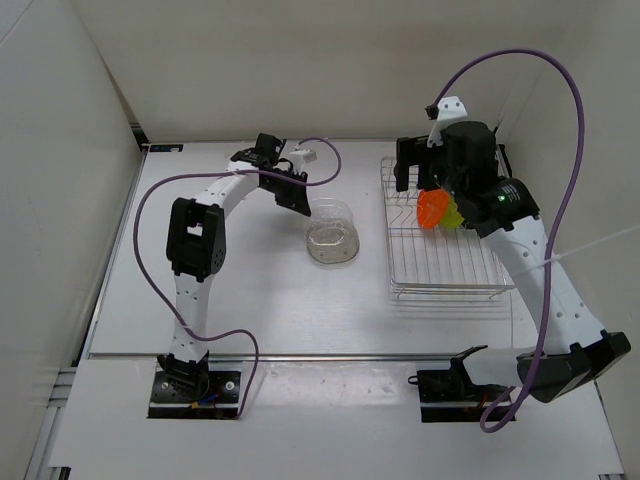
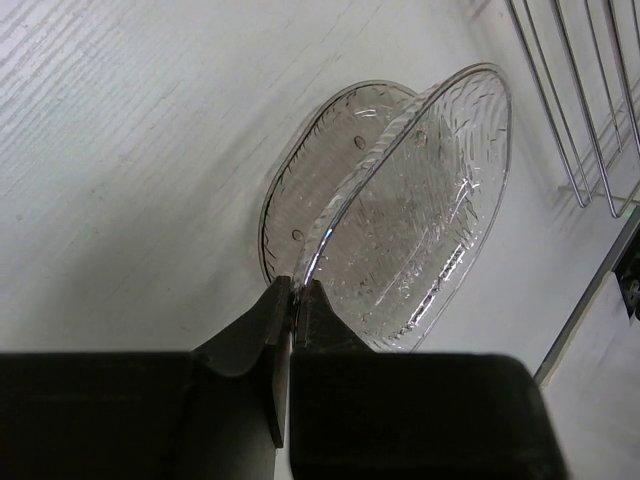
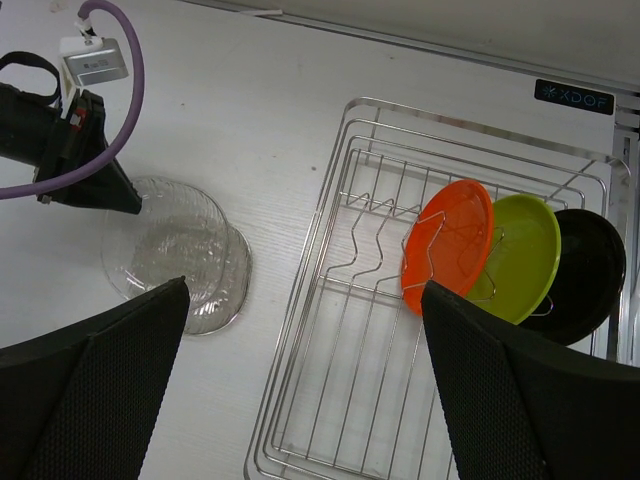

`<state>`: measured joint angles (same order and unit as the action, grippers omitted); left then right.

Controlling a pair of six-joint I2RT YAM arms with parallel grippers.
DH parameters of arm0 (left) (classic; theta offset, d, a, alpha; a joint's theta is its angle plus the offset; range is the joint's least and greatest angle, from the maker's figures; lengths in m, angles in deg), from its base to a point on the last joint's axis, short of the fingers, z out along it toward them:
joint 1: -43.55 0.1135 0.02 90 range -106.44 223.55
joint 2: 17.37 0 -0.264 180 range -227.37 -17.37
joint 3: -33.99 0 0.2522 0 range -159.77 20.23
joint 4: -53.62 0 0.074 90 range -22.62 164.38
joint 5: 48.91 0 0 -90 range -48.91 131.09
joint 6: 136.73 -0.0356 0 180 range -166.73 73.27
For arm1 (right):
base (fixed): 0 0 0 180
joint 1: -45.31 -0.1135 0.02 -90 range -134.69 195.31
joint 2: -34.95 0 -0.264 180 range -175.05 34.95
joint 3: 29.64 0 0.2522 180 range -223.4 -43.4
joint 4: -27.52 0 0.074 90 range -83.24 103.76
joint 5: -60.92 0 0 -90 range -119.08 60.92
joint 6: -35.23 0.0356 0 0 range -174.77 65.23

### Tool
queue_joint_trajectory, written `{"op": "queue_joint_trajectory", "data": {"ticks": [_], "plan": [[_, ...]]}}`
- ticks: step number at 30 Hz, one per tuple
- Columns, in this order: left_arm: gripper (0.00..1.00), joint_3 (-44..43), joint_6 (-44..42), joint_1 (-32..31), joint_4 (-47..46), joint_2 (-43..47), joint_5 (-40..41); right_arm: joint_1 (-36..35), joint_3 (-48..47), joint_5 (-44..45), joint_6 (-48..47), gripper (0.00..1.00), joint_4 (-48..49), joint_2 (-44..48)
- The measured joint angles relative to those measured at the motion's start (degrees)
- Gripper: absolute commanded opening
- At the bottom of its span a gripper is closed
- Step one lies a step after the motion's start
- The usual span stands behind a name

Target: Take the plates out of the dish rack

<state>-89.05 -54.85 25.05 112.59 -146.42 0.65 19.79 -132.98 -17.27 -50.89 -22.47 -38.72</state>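
Clear plate (image 2: 420, 210) pinched in left claw (image 2: 290, 290), right claw (image 3: 305, 285) spread over dish rack (image 1: 440, 265)

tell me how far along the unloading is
Done: the clear plate is out of the dish rack. In hand: the left gripper pinches its rim. Remaining: orange plate, lime green plate and black plate stand in the rack, with the right gripper open above them.

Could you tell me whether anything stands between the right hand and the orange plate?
Nothing visible does. The open right hand hangs above the dish rack, with the orange plate foremost and the lime green plate behind it.
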Motion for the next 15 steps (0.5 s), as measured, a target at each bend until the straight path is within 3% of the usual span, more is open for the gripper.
{"op": "queue_joint_trajectory", "data": {"ticks": [15], "plan": [[0.11,0.2,6.3,-0.2,-4.1,-1.7,-1.0,0.0,0.5,-0.4,-0.7,1.00,0.0,0.6]]}}
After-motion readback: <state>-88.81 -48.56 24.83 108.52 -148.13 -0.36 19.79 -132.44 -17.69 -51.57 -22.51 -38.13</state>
